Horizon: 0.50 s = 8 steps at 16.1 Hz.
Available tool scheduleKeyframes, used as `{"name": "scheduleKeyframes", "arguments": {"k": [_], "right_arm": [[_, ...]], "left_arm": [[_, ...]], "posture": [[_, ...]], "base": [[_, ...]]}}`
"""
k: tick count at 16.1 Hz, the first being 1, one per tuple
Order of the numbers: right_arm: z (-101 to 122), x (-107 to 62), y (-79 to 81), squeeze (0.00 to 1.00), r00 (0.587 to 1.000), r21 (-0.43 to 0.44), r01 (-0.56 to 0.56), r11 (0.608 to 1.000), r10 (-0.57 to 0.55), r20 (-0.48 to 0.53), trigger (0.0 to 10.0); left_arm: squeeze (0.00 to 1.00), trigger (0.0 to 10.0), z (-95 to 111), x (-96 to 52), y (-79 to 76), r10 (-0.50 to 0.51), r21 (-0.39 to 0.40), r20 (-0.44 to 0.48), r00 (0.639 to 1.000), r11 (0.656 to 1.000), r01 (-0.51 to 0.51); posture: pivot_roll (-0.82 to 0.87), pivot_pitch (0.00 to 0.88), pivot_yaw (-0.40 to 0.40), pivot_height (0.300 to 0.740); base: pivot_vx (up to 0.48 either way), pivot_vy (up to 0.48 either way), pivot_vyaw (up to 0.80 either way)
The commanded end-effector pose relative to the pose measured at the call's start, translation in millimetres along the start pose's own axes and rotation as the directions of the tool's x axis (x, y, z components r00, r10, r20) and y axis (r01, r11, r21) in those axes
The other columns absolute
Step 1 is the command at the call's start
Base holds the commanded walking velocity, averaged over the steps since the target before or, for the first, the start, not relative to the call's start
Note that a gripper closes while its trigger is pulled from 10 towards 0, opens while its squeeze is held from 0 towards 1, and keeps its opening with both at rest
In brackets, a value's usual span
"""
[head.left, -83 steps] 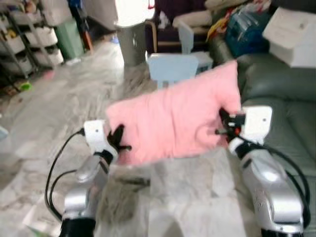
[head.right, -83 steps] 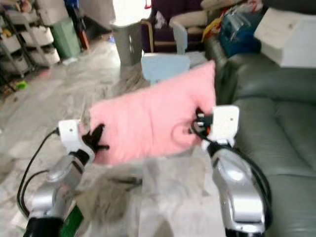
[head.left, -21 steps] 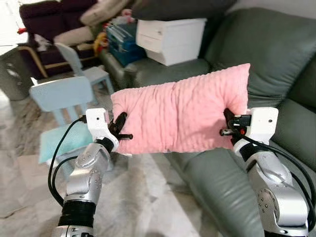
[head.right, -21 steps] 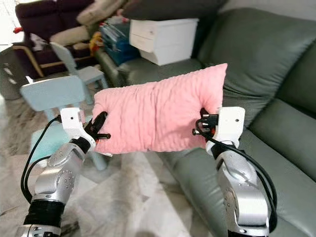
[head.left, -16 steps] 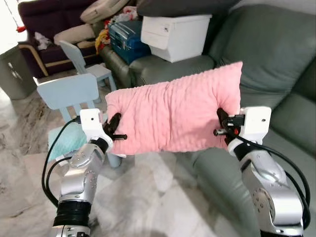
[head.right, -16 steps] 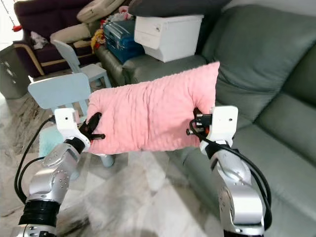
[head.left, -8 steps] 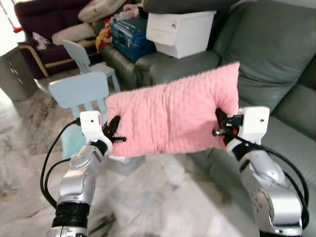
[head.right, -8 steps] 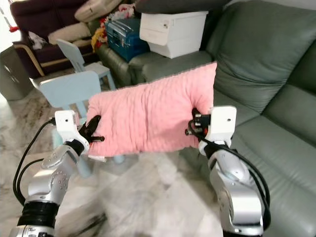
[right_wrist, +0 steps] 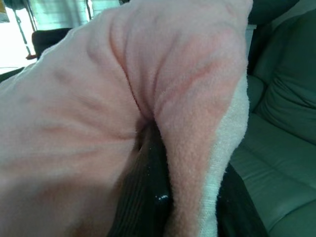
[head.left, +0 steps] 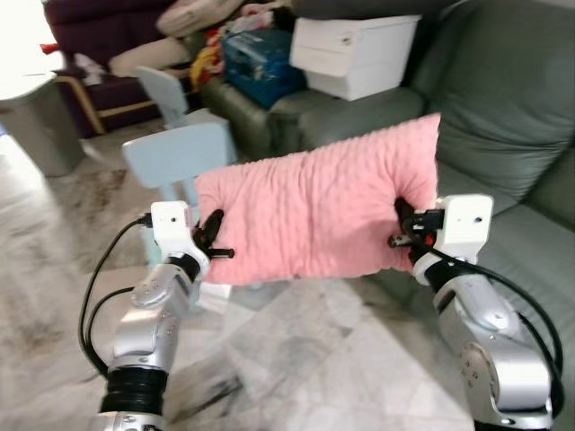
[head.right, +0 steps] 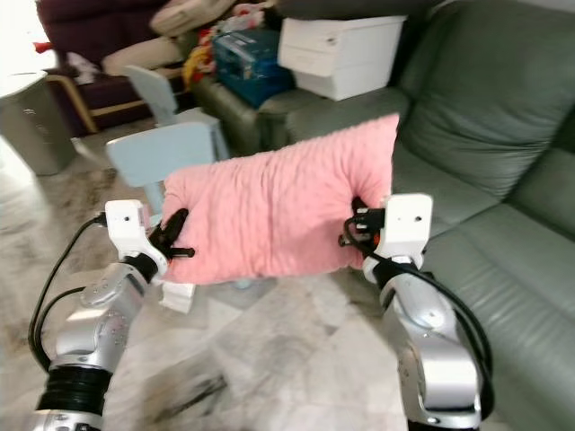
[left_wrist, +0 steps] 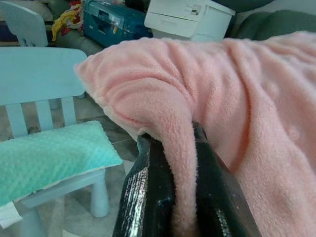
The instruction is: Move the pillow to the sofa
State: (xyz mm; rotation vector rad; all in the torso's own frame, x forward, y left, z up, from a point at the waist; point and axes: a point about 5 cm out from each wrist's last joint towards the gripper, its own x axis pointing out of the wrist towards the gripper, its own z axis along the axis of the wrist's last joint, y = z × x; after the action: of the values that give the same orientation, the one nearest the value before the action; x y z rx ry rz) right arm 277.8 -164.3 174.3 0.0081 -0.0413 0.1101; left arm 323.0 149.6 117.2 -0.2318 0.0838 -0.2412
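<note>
A fluffy pink pillow hangs in the air in front of me, stretched between both arms. My left gripper is shut on its left edge, and in the left wrist view the black fingers pinch a fold of pink fabric. My right gripper is shut on its right edge; the fingers are sunk into the fabric. The grey-green sofa stands behind and to the right of the pillow, its seat cushion below my right arm.
A pale blue child's chair with a mint seat pad stands on the marble floor just behind the pillow's left end. A white box and blue case sit on the sofa's far part. A grey bin stands at left.
The view has swung right, then slightly back left: the sofa now fills the right side and the blue chair sits left of centre. Both grippers keep their hold on the pillow.
</note>
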Motion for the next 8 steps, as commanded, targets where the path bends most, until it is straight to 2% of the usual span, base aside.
{"name": "scheduleKeyframes", "arguments": {"k": [1,3,8], "right_arm": [[8.8,-0.7,-3.3,0.00,0.999,0.002,0.011,1.000,-0.011,0.040,10.0],[8.4,-0.5,-3.1,0.00,0.999,0.003,0.012,1.000,-0.012,0.037,10.0],[7.7,0.0,-2.2,0.00,1.000,0.003,0.007,1.000,-0.007,0.030,10.0]], "left_arm": [[0.00,10.0,8.4,4.0,-6.5,-0.028,0.029,0.029,0.999,0.999,0.027],[0.00,10.0,7.9,3.9,-4.9,-0.020,0.034,0.026,0.999,0.999,0.019],[0.00,10.0,4.7,2.1,-3.3,-0.022,0.016,0.017,1.000,1.000,0.022]], "posture": [[-0.26,0.000,0.062,0.740],[-0.26,0.000,0.062,0.740],[-0.26,0.000,0.062,0.740]], "base": [[0.000,0.000,0.00],[0.000,0.000,0.00],[0.000,0.000,-0.65]]}}
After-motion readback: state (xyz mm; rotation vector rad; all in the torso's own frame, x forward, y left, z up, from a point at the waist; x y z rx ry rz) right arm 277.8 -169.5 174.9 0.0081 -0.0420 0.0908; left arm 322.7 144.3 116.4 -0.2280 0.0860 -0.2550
